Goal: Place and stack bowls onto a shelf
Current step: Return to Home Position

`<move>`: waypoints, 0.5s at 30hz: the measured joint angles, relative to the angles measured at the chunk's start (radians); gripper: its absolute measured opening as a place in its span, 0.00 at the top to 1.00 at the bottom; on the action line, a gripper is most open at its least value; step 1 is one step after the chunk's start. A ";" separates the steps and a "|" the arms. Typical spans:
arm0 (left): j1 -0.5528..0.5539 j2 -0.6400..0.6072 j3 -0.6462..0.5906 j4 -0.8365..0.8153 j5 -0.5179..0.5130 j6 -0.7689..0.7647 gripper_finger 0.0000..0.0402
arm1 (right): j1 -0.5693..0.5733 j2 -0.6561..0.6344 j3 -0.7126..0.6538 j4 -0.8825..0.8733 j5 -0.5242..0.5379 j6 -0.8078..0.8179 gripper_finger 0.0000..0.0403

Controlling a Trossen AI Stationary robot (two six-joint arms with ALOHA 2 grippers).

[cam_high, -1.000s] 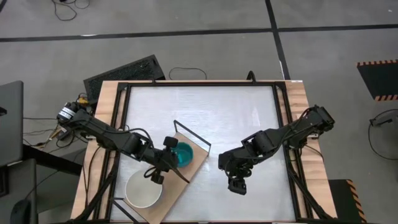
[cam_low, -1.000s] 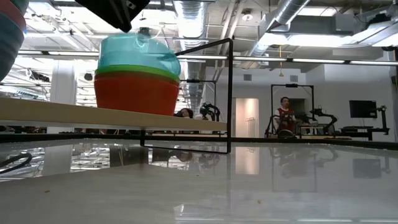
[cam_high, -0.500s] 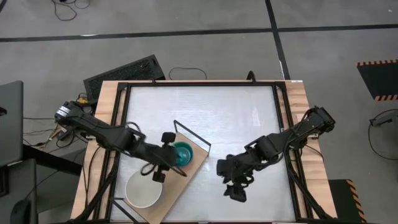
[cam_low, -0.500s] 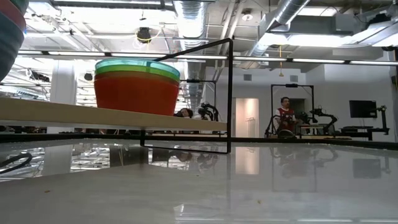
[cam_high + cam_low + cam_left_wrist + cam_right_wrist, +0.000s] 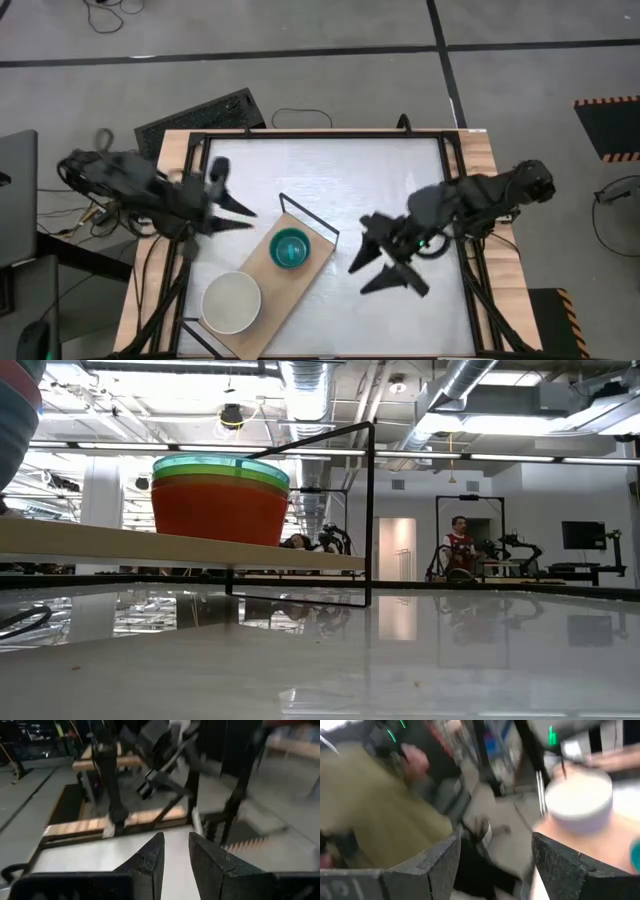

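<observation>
cyan-topped stack (image 5: pixel 291 249), cream bowl (image 5: pixel 231 302) on shelf (image 5: pixel 262 273); both jaws apart.

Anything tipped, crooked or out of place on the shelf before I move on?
Nothing stands out. The red, lime green and cyan bowls sit nested and level on the shelf, the cream-white bowl upright at its other end. The left gripper and right gripper are open, empty, clear of both.

A cyan bowl (image 5: pixel 290 248) tops a lime green bowl (image 5: pixel 226 477) and red bowl (image 5: pixel 220 513). The cream-white bowl (image 5: pixel 231 302) is plain; the shelf (image 5: pixel 264 271) is pale wood.
</observation>
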 joint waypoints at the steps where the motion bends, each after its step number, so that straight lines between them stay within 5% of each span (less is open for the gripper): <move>1: 0.000 -0.014 0.008 0.008 0.007 -0.028 0.81 | -0.007 -0.009 0.004 0.019 0.001 0.003 0.33; 6: 0.003 -0.076 0.021 0.034 0.138 0.000 0.81 | -0.065 -0.063 0.005 0.075 0.003 -0.248 0.33; 11: 0.043 -0.159 -0.011 -0.017 0.263 0.012 0.81 | -0.184 -0.191 -0.001 0.090 -0.141 -0.301 0.33; 15: 0.058 -0.253 -0.106 0.000 0.269 0.010 0.81 | -0.220 -0.330 -0.070 0.058 -0.109 -0.353 0.33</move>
